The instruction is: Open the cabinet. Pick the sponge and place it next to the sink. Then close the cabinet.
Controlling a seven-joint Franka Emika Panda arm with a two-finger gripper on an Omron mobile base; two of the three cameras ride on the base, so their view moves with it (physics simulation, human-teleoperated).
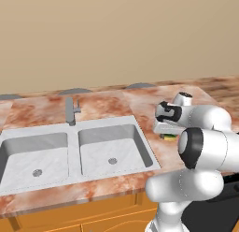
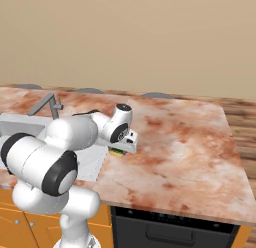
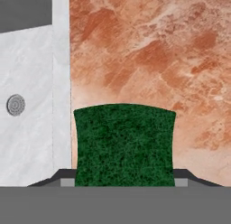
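In the left base view, the white arm reaches over the marble counter [image 1: 116, 105] to the right of the double sink [image 1: 74, 154]. The gripper [image 1: 169, 133] points down, just beside the right rim of the sink. Under it a small yellow and green piece of the sponge [image 1: 169, 137] shows, low over the counter; whether it touches the counter I cannot tell. This view also shows both basins with their drains and the grey faucet [image 1: 72, 109] behind them. Orange cabinet fronts [image 1: 93, 214] run below the counter edge.

In the right base view, the arm covers most of the sink [image 2: 15, 124]. The gripper [image 2: 121, 148] is over the right edge of the sink, and the sponge [image 2: 117, 152] appears below it as a yellow and green spot. This view shows the wide bare counter [image 2: 180, 142] to the right and a dark appliance [image 2: 170, 227] under it. No writing can be read on it.

In the hand view, the green face of the sponge [image 3: 124, 144] sits between the two dark fingertips [image 3: 63, 177], one at each side. The fingers are closed on its two sides. Its long axis appears to run up and down the picture, between the fingers. The sponge lies over the counter [image 3: 158, 51], right beside the white sink rim [image 3: 61, 83]. One drain [image 3: 16, 105] shows in the basin to the left. No label can be seen.
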